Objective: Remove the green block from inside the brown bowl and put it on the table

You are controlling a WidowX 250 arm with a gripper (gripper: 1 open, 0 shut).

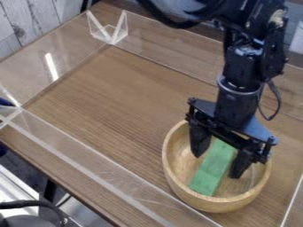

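Wood-grain tabletop [101, 97] spreads to the left of the brown bowl [178, 182] in the camera view. Inside the bowl lies the green block [211, 173], its long axis running from the bowl's near wall toward its far side, tipped slightly right. The gripper [222, 149] stands with jaws wide open over the bowl's far half, one at either side of the block's far end; contact I cannot tell.

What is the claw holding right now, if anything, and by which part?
Nothing is held, as far as this view shows: the claw is open over the brown bowl, and the green block lies inside it.
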